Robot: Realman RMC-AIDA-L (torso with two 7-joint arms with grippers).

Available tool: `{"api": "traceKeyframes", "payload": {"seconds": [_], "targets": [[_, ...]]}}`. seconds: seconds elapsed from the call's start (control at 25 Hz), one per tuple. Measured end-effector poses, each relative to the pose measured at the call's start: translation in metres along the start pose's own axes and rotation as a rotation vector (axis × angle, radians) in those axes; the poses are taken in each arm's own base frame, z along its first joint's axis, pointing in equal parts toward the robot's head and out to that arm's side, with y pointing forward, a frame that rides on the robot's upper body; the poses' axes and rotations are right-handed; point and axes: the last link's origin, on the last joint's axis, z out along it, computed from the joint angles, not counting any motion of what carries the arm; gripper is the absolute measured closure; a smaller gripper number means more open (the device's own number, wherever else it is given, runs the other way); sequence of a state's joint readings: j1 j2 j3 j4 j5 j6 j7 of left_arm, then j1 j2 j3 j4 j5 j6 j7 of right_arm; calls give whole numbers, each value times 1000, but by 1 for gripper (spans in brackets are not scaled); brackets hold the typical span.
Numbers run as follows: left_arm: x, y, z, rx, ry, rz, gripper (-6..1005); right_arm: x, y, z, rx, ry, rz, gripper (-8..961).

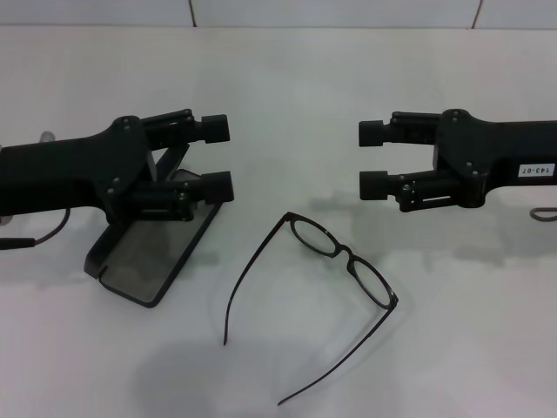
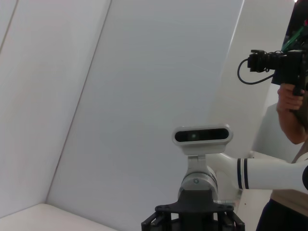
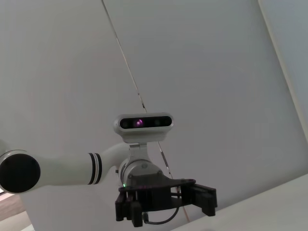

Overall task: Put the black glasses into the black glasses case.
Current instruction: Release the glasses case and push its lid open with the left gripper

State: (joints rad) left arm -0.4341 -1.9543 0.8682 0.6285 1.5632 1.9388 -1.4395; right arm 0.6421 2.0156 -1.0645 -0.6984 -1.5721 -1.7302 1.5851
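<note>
The black glasses (image 1: 341,252) lie unfolded near the front edge of the surface (image 1: 287,96), beside the opened black glasses case (image 1: 152,257). Both the left gripper (image 1: 219,157) and right gripper (image 1: 372,158) are held apart, empty. The frame's bridge is best pinched gently.

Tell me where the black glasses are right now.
In the head view, the black glasses lie unfolded on the white table, centre-right, just right of the open black glasses case and below the gap between the two tools.
</note>
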Motion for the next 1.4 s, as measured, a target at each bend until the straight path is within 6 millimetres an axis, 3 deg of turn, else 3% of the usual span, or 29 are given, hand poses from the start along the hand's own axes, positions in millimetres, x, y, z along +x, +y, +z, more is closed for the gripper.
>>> {"api": "traceKeyframes", "payload": {"seconds": [0.52, 0.64, 0.8, 1.0, 1.08, 1.24, 1.4], "targets": [[0, -2, 0, 18, 9, -14, 128, 7, -1, -3, 26, -12, -7, 99], [15, -15, -2, 98, -3, -70, 129, 12, -8, -14, 106, -26, -10, 99], [44, -23, 3, 200, -225, -183, 130, 19, -12, -31, 184, -37, 11, 98], [79, -17, 16, 524, -552, -180, 132, 30, -11, -49, 260, -78, 40, 98], [87, -14, 22, 646, -652, -158, 177, 34, -10, -52, 274, -88, 49, 98], [79, -19, 36, 764, -822, -159, 267, 40, -9, -52, 279, -97, 64, 98], [52, -32, 45, 797, -983, -182, 264, 43, -9, -52, 279, -101, 64, 98]]}}
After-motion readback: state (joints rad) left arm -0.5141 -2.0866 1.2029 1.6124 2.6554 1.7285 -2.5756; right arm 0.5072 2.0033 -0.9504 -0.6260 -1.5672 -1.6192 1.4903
